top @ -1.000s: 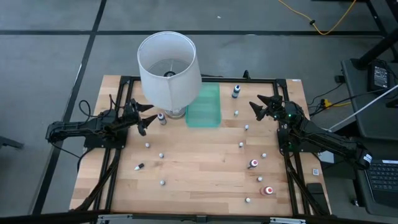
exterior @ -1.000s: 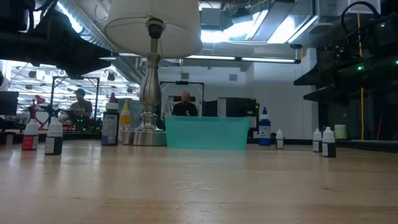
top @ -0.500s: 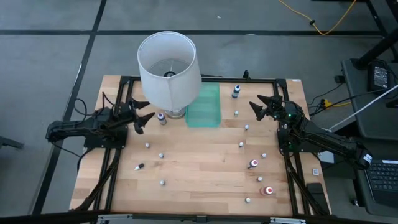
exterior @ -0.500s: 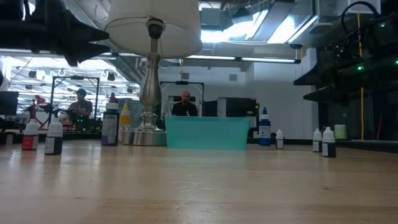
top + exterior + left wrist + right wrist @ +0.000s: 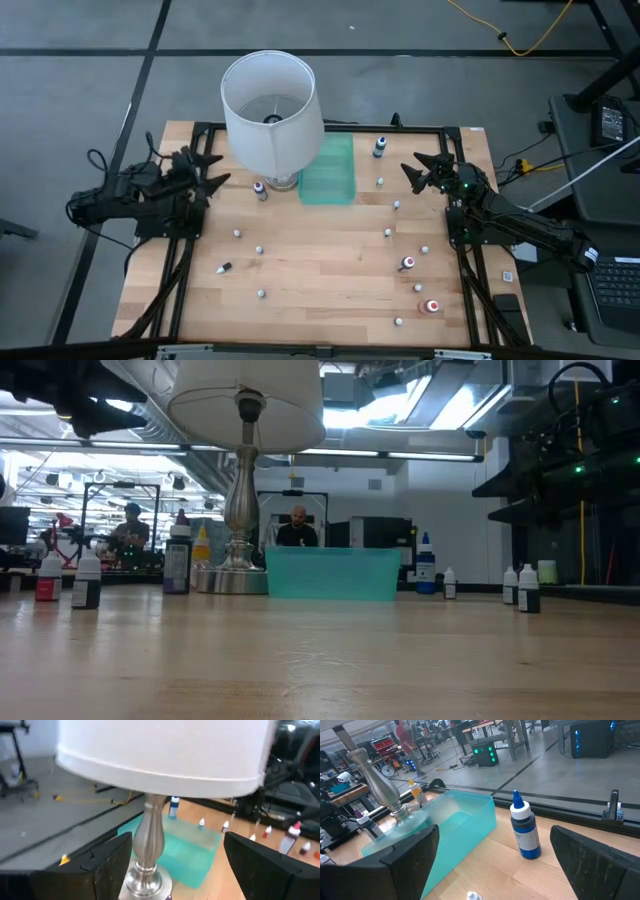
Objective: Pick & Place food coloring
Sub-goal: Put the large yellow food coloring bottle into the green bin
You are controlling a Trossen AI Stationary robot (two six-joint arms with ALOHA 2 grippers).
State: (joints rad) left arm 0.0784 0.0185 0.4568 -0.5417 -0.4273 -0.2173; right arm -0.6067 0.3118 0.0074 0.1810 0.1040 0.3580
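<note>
Several tiny white-capped food coloring bottles stand scattered upright on the wooden table (image 5: 320, 270): a dark one (image 5: 260, 188) by the lamp's foot, a blue one (image 5: 379, 147) at the far right, two red ones (image 5: 407, 264) (image 5: 432, 306) near the right edge. My left gripper (image 5: 212, 170) hangs open above the table's left side, to the left of the dark bottle, pointing level at the lamp stem (image 5: 149, 837). My right gripper (image 5: 412, 170) waits open at the far right; the blue bottle (image 5: 525, 832) stands ahead of it. Nothing lies between either pair of fingers.
A lamp with a big white shade (image 5: 272, 108) stands on its metal foot (image 5: 236, 578) at the far left centre. A deep translucent green bin (image 5: 328, 170) lies just right of it. More small bottles (image 5: 259, 250) dot the table's middle and near part.
My left gripper has risen and drawn back toward the table's left edge, away from the dark bottle by the lamp's foot. That bottle stands where it was.
</note>
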